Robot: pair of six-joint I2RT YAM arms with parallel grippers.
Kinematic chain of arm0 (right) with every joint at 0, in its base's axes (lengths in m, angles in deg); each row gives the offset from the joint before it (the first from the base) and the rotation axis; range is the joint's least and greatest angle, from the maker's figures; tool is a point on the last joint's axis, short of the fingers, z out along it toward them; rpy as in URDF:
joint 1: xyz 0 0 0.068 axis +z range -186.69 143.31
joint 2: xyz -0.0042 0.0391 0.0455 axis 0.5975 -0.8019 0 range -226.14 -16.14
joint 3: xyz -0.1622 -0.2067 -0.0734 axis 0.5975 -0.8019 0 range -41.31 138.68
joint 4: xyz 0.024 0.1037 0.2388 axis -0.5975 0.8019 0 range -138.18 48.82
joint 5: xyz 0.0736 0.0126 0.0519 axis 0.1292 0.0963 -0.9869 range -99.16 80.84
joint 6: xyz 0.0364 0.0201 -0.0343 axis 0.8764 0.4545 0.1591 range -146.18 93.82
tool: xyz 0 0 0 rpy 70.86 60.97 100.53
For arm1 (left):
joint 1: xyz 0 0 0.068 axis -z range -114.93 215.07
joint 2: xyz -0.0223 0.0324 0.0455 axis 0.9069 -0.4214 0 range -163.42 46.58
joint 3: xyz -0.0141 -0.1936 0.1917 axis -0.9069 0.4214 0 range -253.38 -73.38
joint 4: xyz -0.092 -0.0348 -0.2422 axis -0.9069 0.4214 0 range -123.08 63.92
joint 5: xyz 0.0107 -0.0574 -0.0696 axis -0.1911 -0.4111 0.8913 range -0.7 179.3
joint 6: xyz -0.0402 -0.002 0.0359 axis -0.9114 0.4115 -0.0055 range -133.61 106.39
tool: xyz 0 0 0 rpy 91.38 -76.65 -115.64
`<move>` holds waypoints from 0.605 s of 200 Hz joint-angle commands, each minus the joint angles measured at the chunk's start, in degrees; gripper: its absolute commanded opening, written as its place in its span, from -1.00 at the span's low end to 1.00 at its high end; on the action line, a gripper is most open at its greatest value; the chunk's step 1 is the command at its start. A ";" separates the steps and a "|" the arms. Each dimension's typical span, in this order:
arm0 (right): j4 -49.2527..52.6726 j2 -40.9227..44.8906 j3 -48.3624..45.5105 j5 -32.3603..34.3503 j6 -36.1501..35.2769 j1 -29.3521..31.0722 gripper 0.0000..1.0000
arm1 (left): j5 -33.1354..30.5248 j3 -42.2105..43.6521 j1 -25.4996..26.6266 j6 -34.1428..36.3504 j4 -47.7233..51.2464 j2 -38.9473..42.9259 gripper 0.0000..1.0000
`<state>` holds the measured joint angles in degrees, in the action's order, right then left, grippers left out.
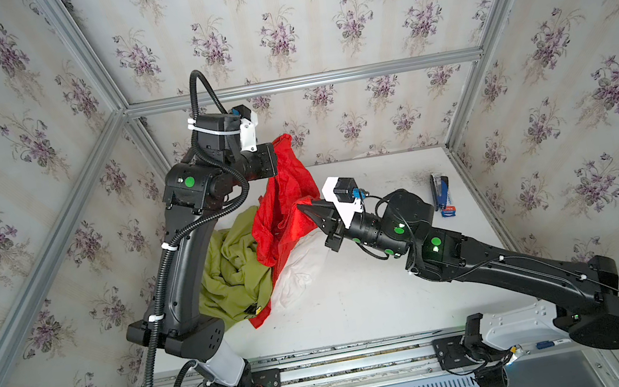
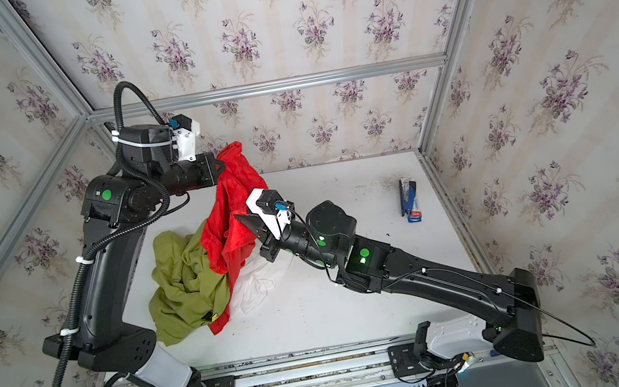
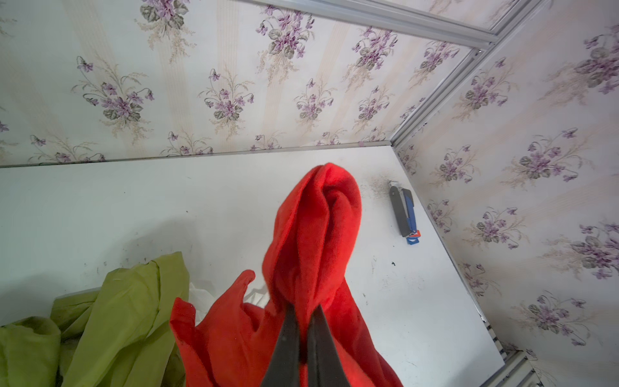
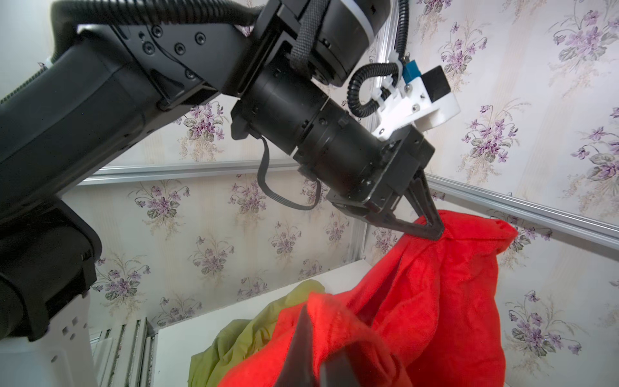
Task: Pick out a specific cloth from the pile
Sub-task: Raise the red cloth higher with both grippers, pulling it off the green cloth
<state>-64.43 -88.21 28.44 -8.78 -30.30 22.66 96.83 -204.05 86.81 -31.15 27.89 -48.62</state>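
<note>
Left end effector clamped on the red cloth, high by the back wall; right end effector clamped on a lower fold. I read its length running down nearward, tail in the pile between green cloth and white cloth.

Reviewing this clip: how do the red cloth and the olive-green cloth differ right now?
The red cloth is pinched by both the left claw and the right claw; the olive-green cloth is held by neither. The red cloth hangs lifted, only its lower end on the table; the olive-green cloth lies crumpled on it. Both are soft, creased and touching each other.
</note>
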 commanded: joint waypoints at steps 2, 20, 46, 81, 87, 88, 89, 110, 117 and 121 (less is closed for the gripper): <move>-2.48 0.01 1.56 1.23 -1.05 -0.01 -1.00 | 2.57 -1.30 -0.04 -0.70 -1.73 0.70 -1.00; -2.16 0.01 2.27 1.45 -1.48 0.02 -1.00 | 2.98 -1.54 -0.03 -0.95 -1.90 1.15 -1.00; -1.14 -0.25 3.55 1.50 -2.11 0.04 -1.00 | 4.36 -1.58 0.13 -1.64 -2.73 1.85 -1.00; -0.16 -0.18 5.01 2.04 -2.69 -0.08 -1.00 | 5.65 -1.56 0.50 -2.30 -3.29 2.51 -1.00; 0.05 -0.13 5.20 2.08 -2.89 -0.08 -1.00 | 5.65 -1.60 0.54 -2.41 -3.42 2.63 -1.00; 0.06 -0.15 5.30 2.08 -2.94 -0.10 -1.00 | 5.65 -1.56 0.57 -2.32 -3.46 2.68 -1.00; 0.11 -0.12 5.34 2.12 -2.97 -0.11 -1.00 | 5.65 -1.58 0.58 -2.28 -3.47 2.71 -1.00; 0.71 -0.06 6.00 2.73 -3.84 -0.04 -1.00 | 5.65 -1.54 0.76 -2.59 -3.88 3.41 -1.00; 0.69 0.04 6.19 3.01 -4.25 -0.03 -1.00 | 5.65 -1.56 0.76 -2.58 -3.86 3.60 -1.00; 0.76 0.01 6.26 3.21 -4.38 -0.08 -1.00 | 5.65 -1.57 0.76 -2.59 -4.00 3.74 -1.00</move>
<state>-61.44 -88.54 33.29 -7.19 -33.14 22.60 101.59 -205.34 87.53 -33.30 27.19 -45.69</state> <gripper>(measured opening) 0.065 0.073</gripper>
